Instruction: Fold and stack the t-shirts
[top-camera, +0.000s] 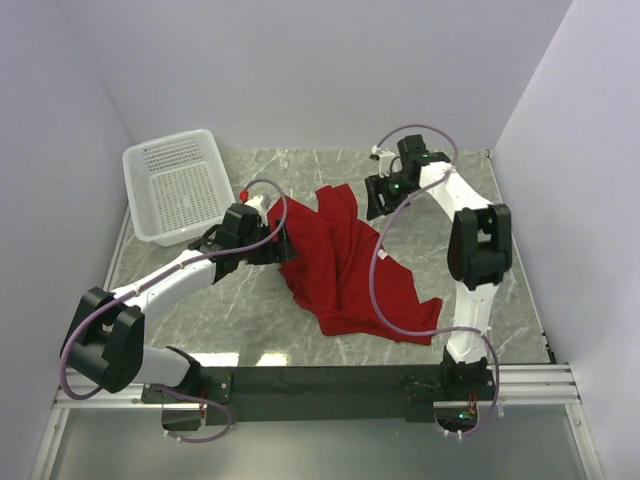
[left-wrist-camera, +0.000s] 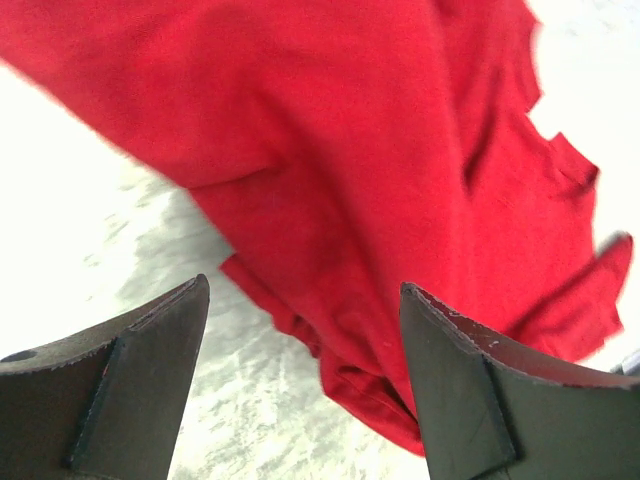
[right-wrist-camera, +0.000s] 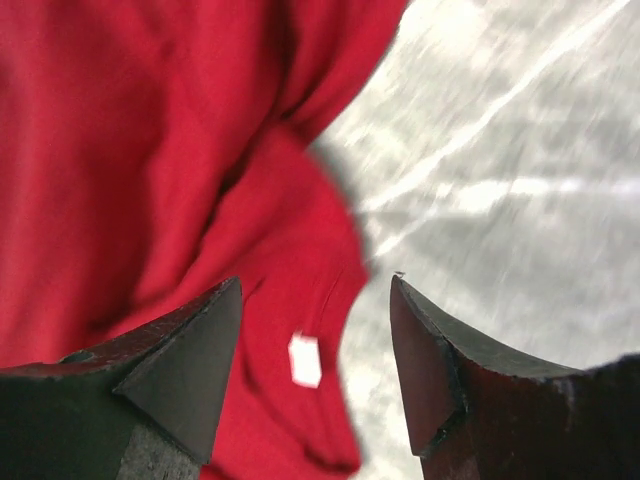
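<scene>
Plainly, the shirt (top-camera: 345, 265) lies crumpled mid-frame on the surface (top-camera: 220, 310), unfolded, unstacked; left claw (left-wrist-camera: 305, 285) and right claw (right-wrist-camera: 315, 280) gape empty.

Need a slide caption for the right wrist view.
Open right gripper over the crumpled red t-shirt, white neck label showing between its jaws, marble table beside.

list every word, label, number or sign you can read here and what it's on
No text can be read in any view.
The white neck label on the red t-shirt: small and blurred, so I cannot tell whether anything is printed on it.
The white mesh basket: no print or marking shows.
</scene>
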